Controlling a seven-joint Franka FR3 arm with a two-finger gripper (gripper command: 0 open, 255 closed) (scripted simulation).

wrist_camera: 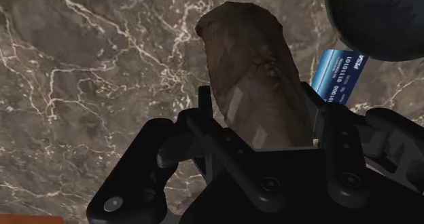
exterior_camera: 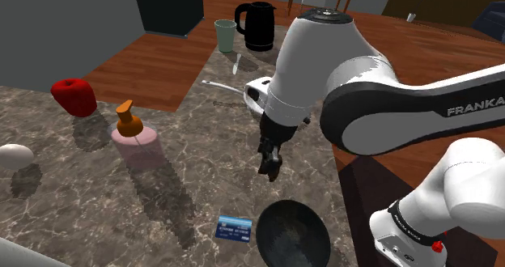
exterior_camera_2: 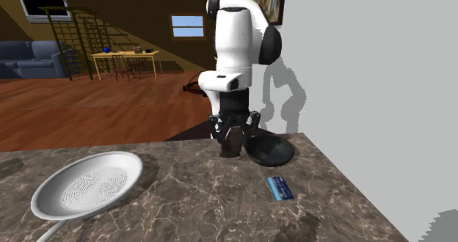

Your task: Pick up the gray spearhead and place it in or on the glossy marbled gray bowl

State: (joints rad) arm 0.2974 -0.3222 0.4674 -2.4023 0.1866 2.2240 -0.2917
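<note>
Clasped between the claw's (wrist_camera: 261,117) 2 black fingers (wrist_camera: 333,141), the brownish spearhead (wrist_camera: 248,60) hangs above the counter (exterior_camera: 162,201), just beyond the dark bowl (exterior_camera: 293,231). Best carry it nearer, centre it over the bowl, lower, then release.

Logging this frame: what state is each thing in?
gripper: shut on the spearhead
spearhead: held, outside the bowl
bowl: upright, empty
blue card: flat on the counter beside the bowl
cup: upright
kettle: upright
</note>
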